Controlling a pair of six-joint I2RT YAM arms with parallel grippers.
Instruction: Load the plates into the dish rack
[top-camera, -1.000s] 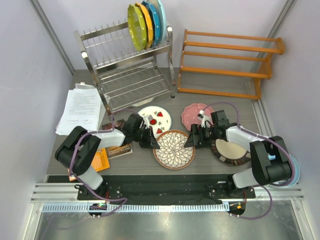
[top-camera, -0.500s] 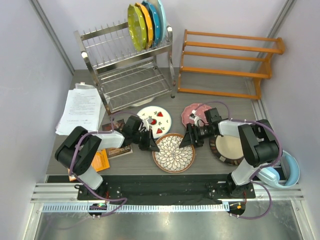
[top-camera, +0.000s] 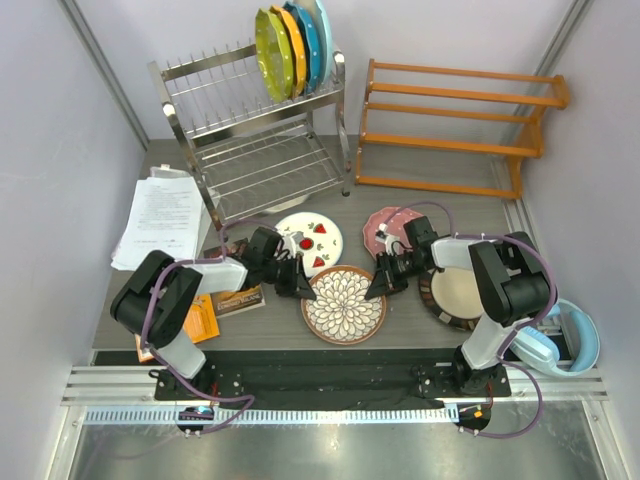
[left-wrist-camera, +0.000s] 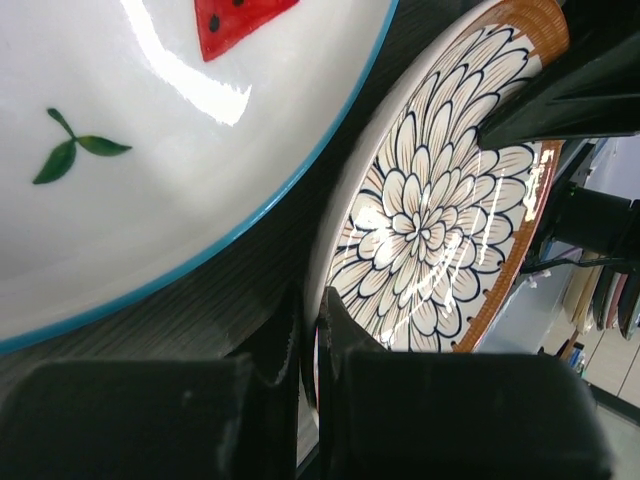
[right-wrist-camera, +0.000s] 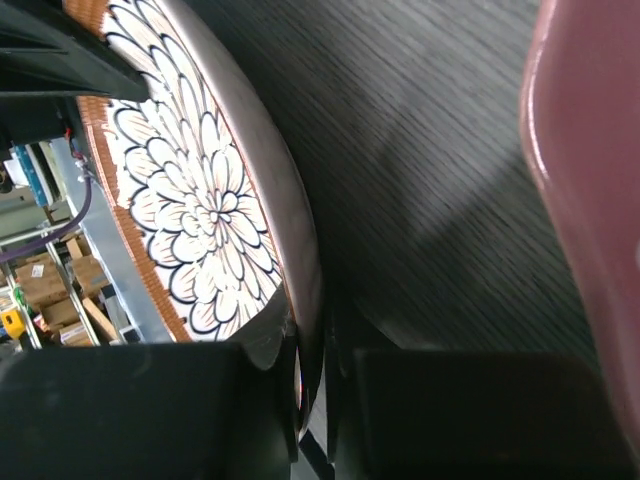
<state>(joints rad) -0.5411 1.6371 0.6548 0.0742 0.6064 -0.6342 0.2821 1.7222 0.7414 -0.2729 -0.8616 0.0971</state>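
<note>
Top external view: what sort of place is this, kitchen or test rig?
Probably a lab test cell, not a kitchen: plain panel walls enclose a grey table, a steel dish rack stands on it, and two robot arms bolted to a rail at its near edge grip a petal-pattern plate.

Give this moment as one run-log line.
left gripper: shut on petal plate | right gripper: shut on petal plate | dish rack: plate not loaded
</note>
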